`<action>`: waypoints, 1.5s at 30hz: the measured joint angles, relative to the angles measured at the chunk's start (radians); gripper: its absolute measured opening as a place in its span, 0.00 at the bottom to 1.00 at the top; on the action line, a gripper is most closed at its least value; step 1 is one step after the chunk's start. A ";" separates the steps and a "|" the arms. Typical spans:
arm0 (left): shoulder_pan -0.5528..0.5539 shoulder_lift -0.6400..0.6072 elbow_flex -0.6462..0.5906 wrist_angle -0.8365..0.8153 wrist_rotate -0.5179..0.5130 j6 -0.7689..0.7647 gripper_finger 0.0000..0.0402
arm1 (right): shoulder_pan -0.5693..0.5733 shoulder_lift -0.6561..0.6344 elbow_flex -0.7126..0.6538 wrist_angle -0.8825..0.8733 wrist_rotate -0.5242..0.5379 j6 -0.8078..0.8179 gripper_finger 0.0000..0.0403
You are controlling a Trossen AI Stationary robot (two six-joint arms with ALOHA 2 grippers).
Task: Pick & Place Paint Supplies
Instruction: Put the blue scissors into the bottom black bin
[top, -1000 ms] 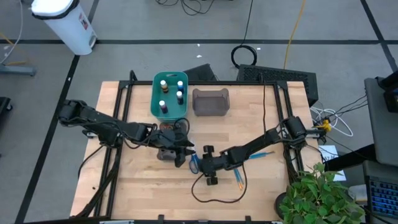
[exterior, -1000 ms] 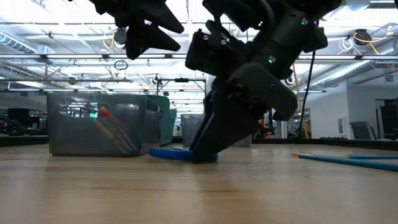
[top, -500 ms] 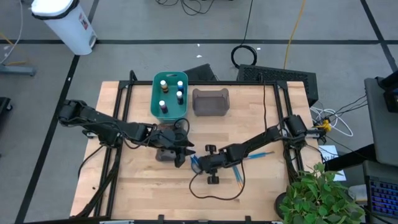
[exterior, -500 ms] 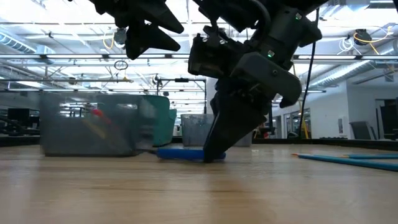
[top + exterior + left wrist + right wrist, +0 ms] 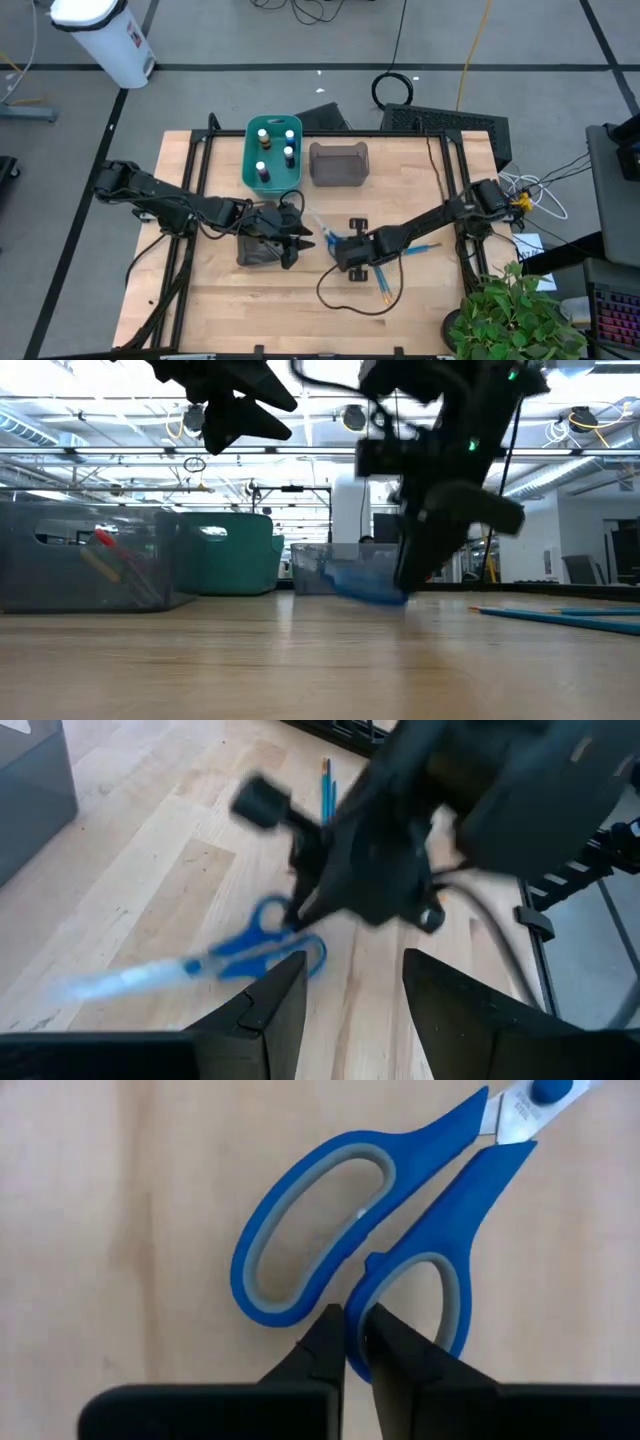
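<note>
Blue-handled scissors (image 5: 370,1240) are the item in hand: the right gripper (image 5: 352,1342) has its jaws pinched together on the handle, gripping the rim of one finger loop. In the high view the scissors (image 5: 322,235) lie along a diagonal, blades directed toward the far left corner of the wooden surface (image 5: 420,190), handles nearest the right gripper (image 5: 337,247) near the middle of the surface. In the low view the scissors (image 5: 362,582) appear raised just clear of the surface and tilted, though blur prevents confirming the gap. The left wrist view shows the scissors (image 5: 235,952) with blades reaching away from the right gripper (image 5: 300,910), long axis slightly off level. The left gripper (image 5: 297,240) sits just left of the scissors, over the near grey bin (image 5: 256,249), jaws partly apart and holding nothing visible. That grey bin (image 5: 80,568) contains an item with a red end; its identity cannot be confirmed. The teal bin (image 5: 250,155) at the far side holds four white-capped paint bottles (image 5: 264,133), upright. A second grey bin (image 5: 339,165) stands just right of the teal one. Thin blue brushes (image 5: 422,247) lie on the surface right of the scissors, beneath the right arm, with orange tips.
</note>
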 joint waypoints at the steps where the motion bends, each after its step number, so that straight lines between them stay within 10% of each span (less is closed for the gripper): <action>1: 0.000 0.000 0.000 0.003 0.000 0.004 0.44 | 0.008 -0.023 0.000 -0.010 0.040 0.002 0.03; 15: -0.014 -0.001 0.000 0.446 -0.028 0.348 0.44 | 0.104 -0.342 0.006 -0.058 0.835 -0.006 0.03; 27: -0.006 0.009 0.000 0.504 0.254 0.542 0.44 | 0.269 -0.358 0.007 0.270 1.074 -0.452 0.03; 33: -0.033 0.008 0.000 0.567 0.233 0.556 0.46 | 0.383 -0.360 -0.014 0.366 1.069 -0.671 0.03; 45: -0.036 0.009 0.006 0.621 0.185 0.576 0.79 | 0.317 -0.359 -0.162 0.819 0.648 -0.986 0.03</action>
